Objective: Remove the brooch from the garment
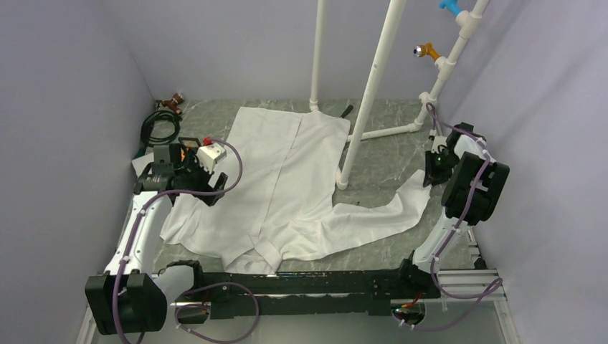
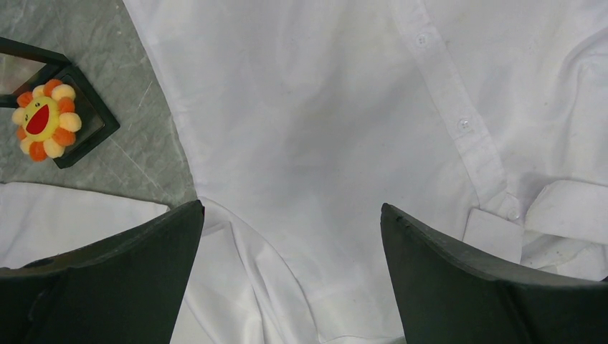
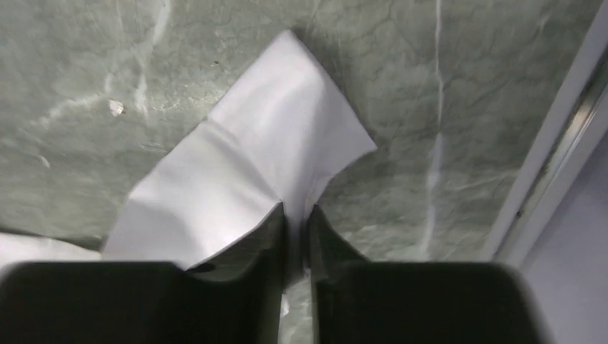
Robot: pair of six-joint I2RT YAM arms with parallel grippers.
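I see my left gripper (image 2: pixel 292 209) with jaws spread wide over the white garment (image 2: pixel 323 129), button placket to the right. The brooch (image 2: pixel 46 120) lies off the fabric, on a black frame (image 2: pixel 93 118) on the marbled table (image 2: pixel 122 43).

I see my black fingers (image 2: pixel 466 287), white shirt (image 2: pixel 308 107), orange-yellow brooch (image 2: pixel 46 120) with red centre, grey-green marbled table (image 3: pixel 179 57).
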